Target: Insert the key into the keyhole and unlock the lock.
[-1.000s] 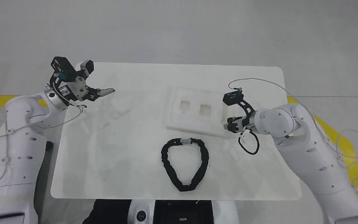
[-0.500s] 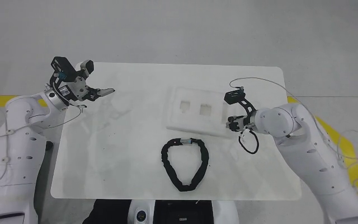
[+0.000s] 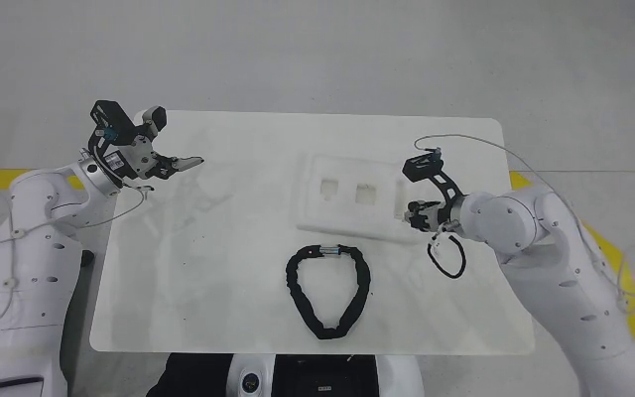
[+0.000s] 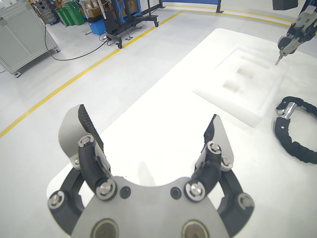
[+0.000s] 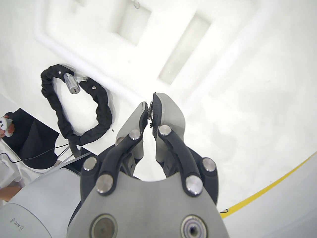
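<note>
my left pincer (image 3: 189, 161) hangs over the tabletop (image 3: 198, 278) near its far left corner, well apart from the other things. the foam tray (image 3: 308, 213) lies on the tabletop, right of the middle and closer to the far edge. the chain lock (image 3: 294, 286) lies just before the tray, toward the near edge, with its lock barrel (image 3: 327, 249) on the side next to the tray. my right pincer (image 3: 415, 213) is over the tray's right end, and the key (image 4: 277, 60) sits between its fingers.

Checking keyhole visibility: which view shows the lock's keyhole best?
Right wrist view: the lock's silver cylinder points its end at the camera, keyhole plain. The left wrist and top views catch the cylinder from the side, keyhole hidden.
</note>
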